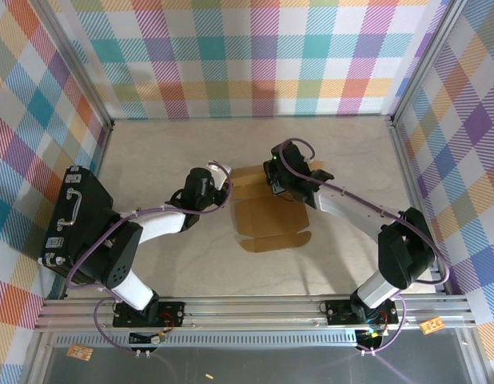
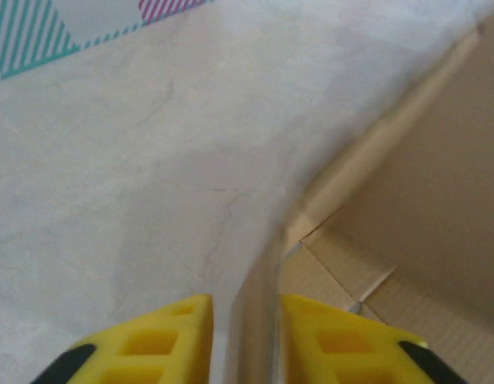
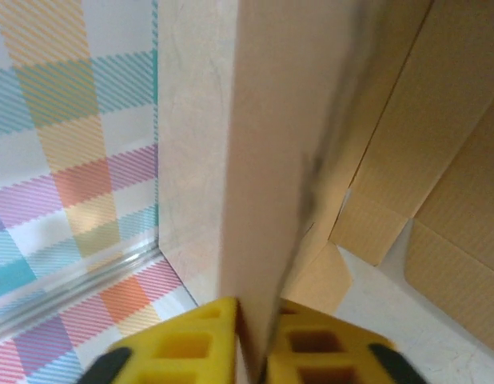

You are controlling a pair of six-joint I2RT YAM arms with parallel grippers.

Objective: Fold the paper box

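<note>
Right now the flat brown kraft cardboard paper box [image 1: 271,218] lies mid pale table [image 1: 167,160], long axis 12-to-6. My right gripper [image 3: 251,332], at its 1 o'clock, pinches a raised flap tight. Left gripper [image 2: 245,324], at its 9 o'clock edge, straddles another flap, fingers slightly apart, no grip. Box mostly flat, scalloped near end.

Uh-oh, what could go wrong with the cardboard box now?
The right gripper pinches a raised panel of the paper box. Pulling could crease or tear it. The left gripper sits loosely around another flap, so that flap might flop down.
</note>
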